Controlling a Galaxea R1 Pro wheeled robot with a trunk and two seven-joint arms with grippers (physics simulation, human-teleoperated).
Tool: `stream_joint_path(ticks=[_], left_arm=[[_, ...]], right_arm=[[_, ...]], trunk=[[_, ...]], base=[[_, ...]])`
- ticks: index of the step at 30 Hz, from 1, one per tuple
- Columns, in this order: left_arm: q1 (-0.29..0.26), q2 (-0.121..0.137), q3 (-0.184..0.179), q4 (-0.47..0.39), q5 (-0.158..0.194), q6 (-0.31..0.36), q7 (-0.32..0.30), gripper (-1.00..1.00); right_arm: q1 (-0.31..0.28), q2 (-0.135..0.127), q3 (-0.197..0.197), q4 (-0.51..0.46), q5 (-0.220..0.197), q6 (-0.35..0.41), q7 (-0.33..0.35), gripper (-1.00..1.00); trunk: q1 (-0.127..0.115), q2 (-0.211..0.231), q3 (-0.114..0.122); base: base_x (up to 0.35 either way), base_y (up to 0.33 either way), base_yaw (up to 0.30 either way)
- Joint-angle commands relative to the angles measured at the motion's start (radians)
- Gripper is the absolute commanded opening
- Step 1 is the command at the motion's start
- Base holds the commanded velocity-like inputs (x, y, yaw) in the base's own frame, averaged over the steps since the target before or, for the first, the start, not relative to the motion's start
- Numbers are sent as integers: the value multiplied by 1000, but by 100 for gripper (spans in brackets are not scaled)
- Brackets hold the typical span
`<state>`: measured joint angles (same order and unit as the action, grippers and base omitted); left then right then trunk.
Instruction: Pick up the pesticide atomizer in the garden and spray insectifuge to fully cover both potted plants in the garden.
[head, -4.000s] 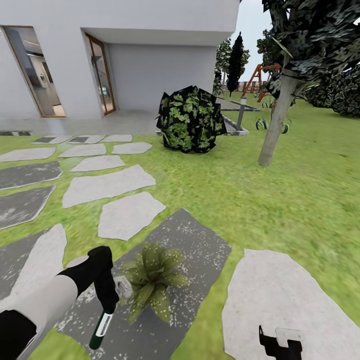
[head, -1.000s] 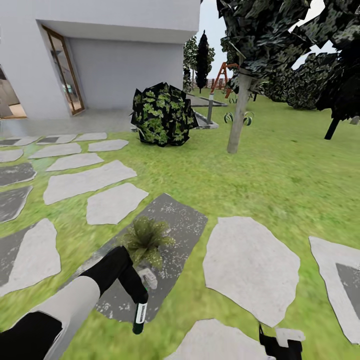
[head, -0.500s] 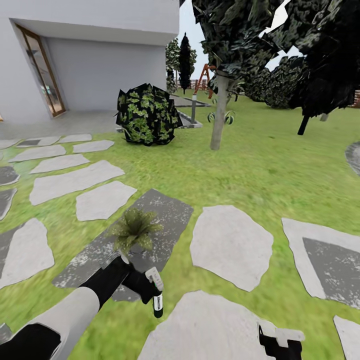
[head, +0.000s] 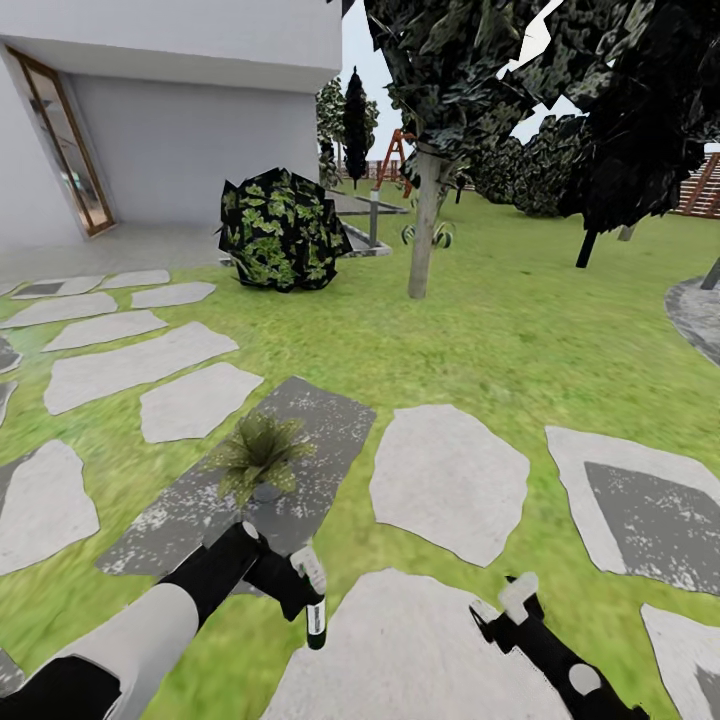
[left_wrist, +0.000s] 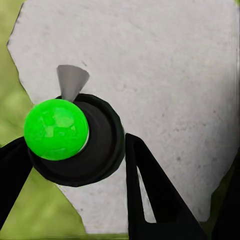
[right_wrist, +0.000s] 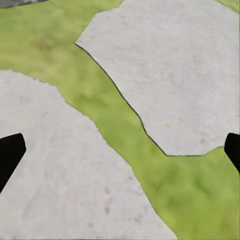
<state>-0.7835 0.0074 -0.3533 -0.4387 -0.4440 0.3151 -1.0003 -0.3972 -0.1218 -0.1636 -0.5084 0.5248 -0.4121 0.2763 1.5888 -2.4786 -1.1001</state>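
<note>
My left gripper (head: 303, 588) is shut on the pesticide atomizer (head: 315, 622), a small dark bottle hanging down over the edge of a pale stepping stone (head: 420, 660). In the left wrist view the atomizer (left_wrist: 95, 145) is seen end-on, black and round, with a bright green ball in front of it, between my black fingers (left_wrist: 150, 195). One potted plant (head: 258, 455), a low rosette of pointed green leaves, stands on a dark speckled stone (head: 330, 420) just beyond the left gripper. The second potted plant is partly in view behind the tree trunk. My right gripper (head: 500, 608) hovers open over the stones at lower right.
Lawn with grey stepping stones (head: 450, 490) lies all around. A dark leafy bush (head: 278, 230), a grey post (head: 373, 215) and a tree trunk (head: 422, 235) stand ahead before the white house wall (head: 200, 140). A paved patio edge (head: 700, 315) and brown fence (head: 705, 190) are at far right.
The whole view has swung right, so the camera moved. My left gripper has drawn the atomizer back from beside the plant. My right arm has risen into the head view.
</note>
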Motion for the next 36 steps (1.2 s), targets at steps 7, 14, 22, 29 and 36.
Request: stream_joint_path(ticks=[7,14,22,29,36], left_arm=[[-35,15,7,-5,-36,18,-22,-100],[-34,19,4,-6,-72,-5,-27,-100],[-33,18,4,-5,-119,-50,-38,-100],[-33,17,0,-5,-231,-189,-38,-100],[-33,12,-131,-5,-230,-198,-38,-100]], right_arm=[[-30,12,-19,0,6,-13,6,100],[-29,15,13,0,11,-10,26,100],[-42,19,58,-17,8,-11,70,100],[-88,26,185,-28,6,-11,534,100],[-92,34,185,-41,5,-11,590,-100]], trunk=[[0,0,-1],[0,0,-1],[0,0,-1],[0,0,-1],[0,0,-1]], base=[[0,0,0],[0,0,0],[0,0,0],[0,0,0],[0,0,0]])
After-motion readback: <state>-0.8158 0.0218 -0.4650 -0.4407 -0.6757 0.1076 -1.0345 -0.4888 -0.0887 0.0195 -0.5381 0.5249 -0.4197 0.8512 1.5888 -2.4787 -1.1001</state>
